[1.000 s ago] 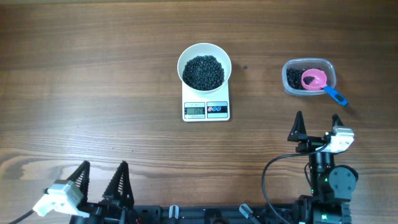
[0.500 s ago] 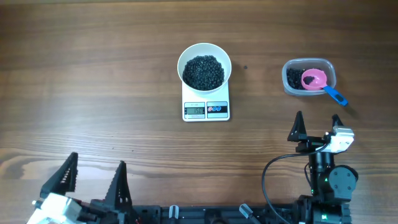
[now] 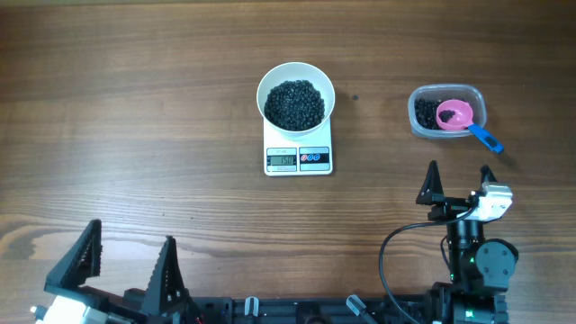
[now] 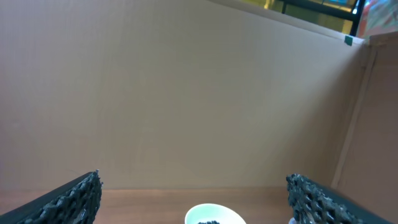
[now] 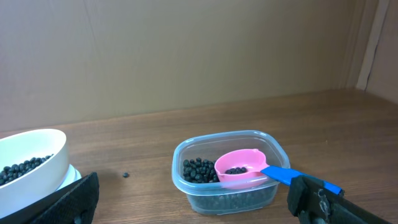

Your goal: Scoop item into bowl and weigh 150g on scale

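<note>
Glossy white bowl [image 3: 296,95] heaped with tiny black beads [image 3: 294,103].

White bowl [image 3: 263,94] of black beads [image 3: 295,103] sits on the scale [image 3: 324,142], display hardly legible.

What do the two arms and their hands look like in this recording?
The left hand and right hand each have two black, pointed triangular fingers with rough, knobbly faces and a white block behind them. The right arm is black with rounded joints, a small green light and a looping black cable.
</note>
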Available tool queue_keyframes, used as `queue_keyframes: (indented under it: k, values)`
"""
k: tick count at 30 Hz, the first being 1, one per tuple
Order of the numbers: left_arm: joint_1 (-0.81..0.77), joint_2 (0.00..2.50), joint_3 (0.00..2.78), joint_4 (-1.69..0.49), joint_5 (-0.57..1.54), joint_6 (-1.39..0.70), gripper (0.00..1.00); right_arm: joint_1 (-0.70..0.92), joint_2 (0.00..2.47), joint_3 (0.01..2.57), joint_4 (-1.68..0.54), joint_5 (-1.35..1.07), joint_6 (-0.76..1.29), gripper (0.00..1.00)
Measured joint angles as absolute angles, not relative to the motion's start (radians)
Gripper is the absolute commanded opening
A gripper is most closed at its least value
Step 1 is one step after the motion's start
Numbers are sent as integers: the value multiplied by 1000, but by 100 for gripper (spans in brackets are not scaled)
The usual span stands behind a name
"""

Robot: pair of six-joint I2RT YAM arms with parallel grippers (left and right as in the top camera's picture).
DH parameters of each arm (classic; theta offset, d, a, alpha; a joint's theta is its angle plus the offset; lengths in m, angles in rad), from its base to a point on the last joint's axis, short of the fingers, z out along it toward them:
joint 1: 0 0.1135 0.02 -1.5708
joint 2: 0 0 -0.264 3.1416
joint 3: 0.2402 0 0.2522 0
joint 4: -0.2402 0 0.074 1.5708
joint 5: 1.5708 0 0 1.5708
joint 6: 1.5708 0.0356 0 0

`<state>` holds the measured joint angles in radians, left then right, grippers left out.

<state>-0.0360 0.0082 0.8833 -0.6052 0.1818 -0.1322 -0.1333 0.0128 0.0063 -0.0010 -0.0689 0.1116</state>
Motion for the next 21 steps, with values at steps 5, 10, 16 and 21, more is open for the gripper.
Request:
queue_keyframes:
  k: [5, 10, 16, 21]
  values:
    - [-36, 8, 883, -598, 184, -136, 100, -133, 13, 6, -1, -69, 112, 100]
    - [-36, 8, 883, -573, 184, -136, 100, -133, 13, 6, -1, -69, 112, 100]
    - [-36, 8, 816, -449, 184, -136, 100, -133, 13, 6, -1, -69, 112, 100]
    - [-36, 9, 614, -223, 184, -138, 100, -133, 13, 6, -1, -69, 112, 100]
